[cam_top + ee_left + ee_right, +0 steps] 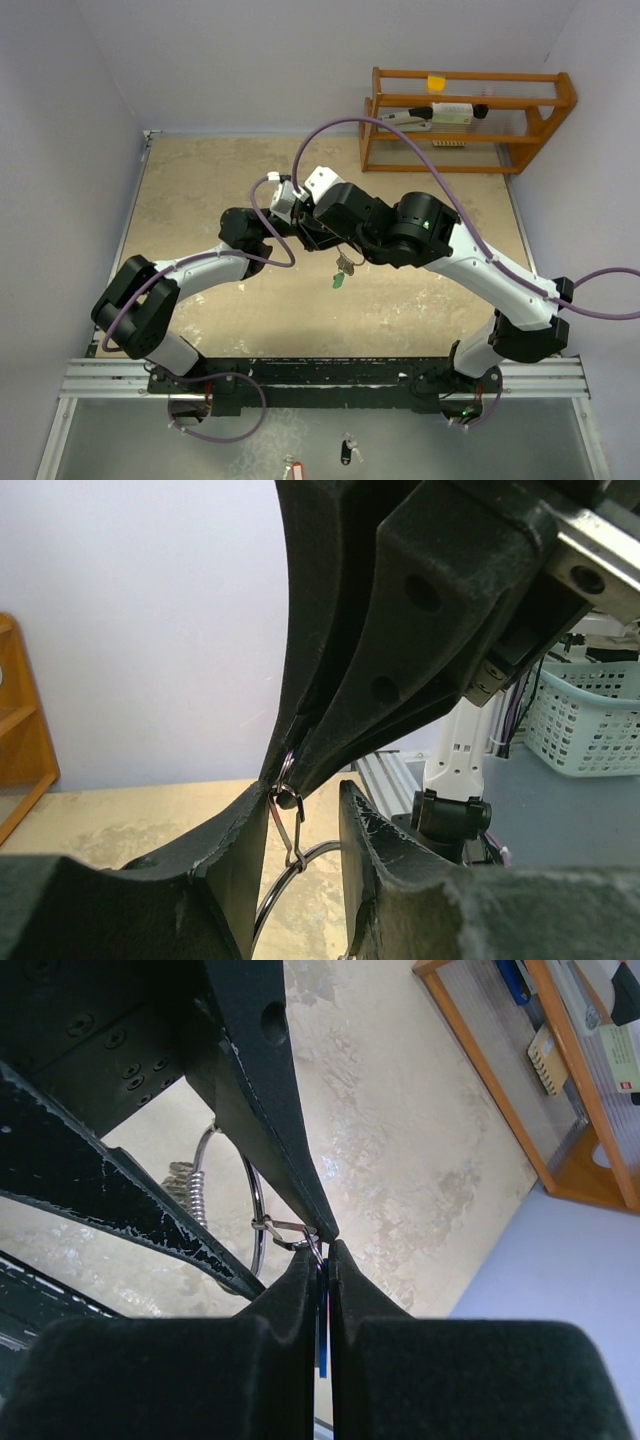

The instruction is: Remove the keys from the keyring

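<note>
The keyring [345,264] hangs in the air between the two grippers, with the green-headed key [339,281] dangling below it. My right gripper [326,1250] is shut on the blue-headed key [320,1335], whose blue edge shows between its pads. A small wire clip [291,830] links that key's little ring to the large ring [285,885]. My left gripper [305,795] is open, its fingers [380,865] on either side of the clip and large ring. In the top view the left gripper [305,228] and right gripper [338,238] meet tip to tip.
A wooden rack [465,120] stands at the back right. A black-tagged key [346,450] and a red-tagged key [291,470] lie on the grey surface in front of the rail [320,375]. A white basket [590,720] sits beyond the table.
</note>
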`<action>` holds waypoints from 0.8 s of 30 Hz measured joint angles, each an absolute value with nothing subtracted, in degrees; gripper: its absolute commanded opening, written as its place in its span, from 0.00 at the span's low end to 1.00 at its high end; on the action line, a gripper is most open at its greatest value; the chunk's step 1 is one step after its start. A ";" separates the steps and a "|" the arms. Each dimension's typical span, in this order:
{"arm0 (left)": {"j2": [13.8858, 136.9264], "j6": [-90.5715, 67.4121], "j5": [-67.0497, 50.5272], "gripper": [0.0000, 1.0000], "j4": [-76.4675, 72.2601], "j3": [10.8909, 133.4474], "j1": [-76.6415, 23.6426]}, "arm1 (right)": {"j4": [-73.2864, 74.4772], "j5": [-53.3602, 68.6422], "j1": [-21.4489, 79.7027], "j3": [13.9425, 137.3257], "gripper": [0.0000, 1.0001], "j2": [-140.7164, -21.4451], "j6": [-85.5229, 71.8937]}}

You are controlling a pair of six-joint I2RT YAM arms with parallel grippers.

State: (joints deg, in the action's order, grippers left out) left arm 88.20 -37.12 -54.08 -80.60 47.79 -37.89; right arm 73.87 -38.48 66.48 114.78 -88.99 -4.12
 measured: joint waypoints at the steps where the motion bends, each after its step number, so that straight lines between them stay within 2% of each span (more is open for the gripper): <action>1: 88.44 -37.78 -54.19 0.32 -81.19 47.79 -37.89 | 73.84 -38.46 66.48 114.78 0.00 -88.99 -4.08; 11: 89.27 -39.57 -54.74 0.32 -82.08 47.90 -37.87 | 73.91 -38.57 66.74 114.74 0.00 -88.99 -3.90; 24: 85.12 -23.09 -53.74 0.31 -56.38 49.08 -37.91 | 72.47 -39.62 66.74 113.75 0.00 -88.27 -3.51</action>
State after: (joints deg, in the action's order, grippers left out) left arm 85.12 -23.09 -53.74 -56.38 49.08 -37.91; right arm 72.47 -39.62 66.74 113.75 -88.27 -3.51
